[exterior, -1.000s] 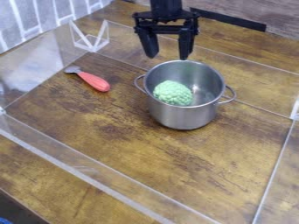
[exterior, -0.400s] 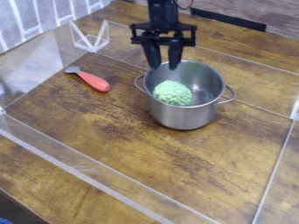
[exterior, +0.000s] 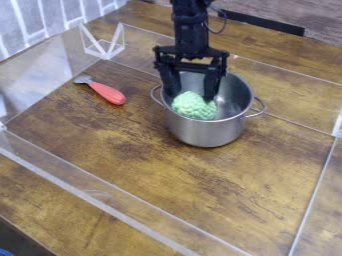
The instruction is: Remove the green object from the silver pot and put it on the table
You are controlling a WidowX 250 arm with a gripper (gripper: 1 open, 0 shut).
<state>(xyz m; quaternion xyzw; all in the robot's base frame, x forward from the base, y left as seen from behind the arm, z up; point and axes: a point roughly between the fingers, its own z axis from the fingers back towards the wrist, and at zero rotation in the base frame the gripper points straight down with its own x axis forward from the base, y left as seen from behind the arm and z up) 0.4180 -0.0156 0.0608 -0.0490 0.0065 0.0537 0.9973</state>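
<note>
Your gripper [exterior: 190, 90] points straight down over the silver pot [exterior: 210, 112], its two dark fingers [exterior: 166, 78] spread wide and reaching down inside the rim, one on each side of the green object [exterior: 193, 104]. The jaws stand open and hold nothing; whether the fingertips touch the lump or the pot's floor you cannot tell from this angle. The green object sits on the bottom of the pot, toward the wall nearer the left of the picture, so the finger on that side has little room between lump and steel, while the other finger has more free space toward the pot's middle and far wall. The pot stands upright on the table [exterior: 120, 150], roughly central, with a small loop handle showing at each side of the rim. To the left of the pot, well apart from it, lies a red-orange handled tool [exterior: 104, 92]. Clear plastic walls [exterior: 54, 60] edge the wood: one runs along the left and back, another crosses the foreground, and a low edge shows at the right. Between pot and front wall you have a broad stretch of bare planks, and a narrower bare strip lies to the right of the pot.
</note>
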